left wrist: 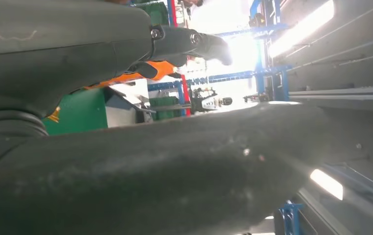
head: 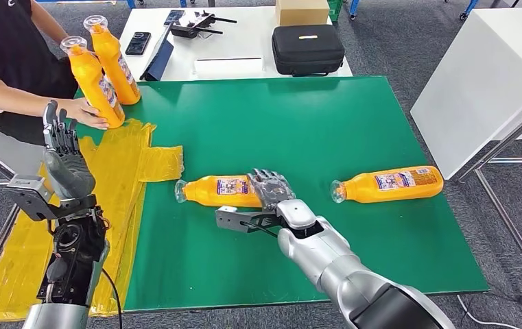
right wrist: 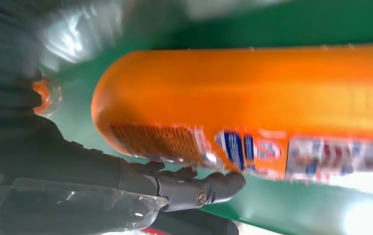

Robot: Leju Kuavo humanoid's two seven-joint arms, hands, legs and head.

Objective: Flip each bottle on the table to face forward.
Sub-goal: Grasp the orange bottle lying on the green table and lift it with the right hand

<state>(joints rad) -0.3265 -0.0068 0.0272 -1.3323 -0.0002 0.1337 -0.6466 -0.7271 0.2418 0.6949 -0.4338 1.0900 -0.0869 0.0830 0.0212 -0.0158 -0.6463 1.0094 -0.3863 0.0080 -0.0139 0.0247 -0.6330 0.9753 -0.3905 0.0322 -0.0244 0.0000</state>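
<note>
Two orange bottles lie on their sides on the green table (head: 299, 116), caps pointing left: one in the middle (head: 213, 191) and one to the right (head: 389, 184). My right hand (head: 270, 188) lies over the base end of the middle bottle. In the blurred right wrist view a fingertip (right wrist: 218, 186) is beside the bottle (right wrist: 272, 93) by its label. Two more orange bottles (head: 97, 86) (head: 117, 58) stand upright at the far left corner. My left hand (head: 62, 147) is raised beside the table's left edge, fingers apart and holding nothing.
A person in black sits at the far left with a hand (head: 90, 113) on the nearer upright bottle. Yellow sheeting (head: 117, 164) covers the table's left side. Behind it, a white table carries a black case (head: 307, 48) and a phone (head: 138, 42). Another white table (head: 477, 82) stands at the right.
</note>
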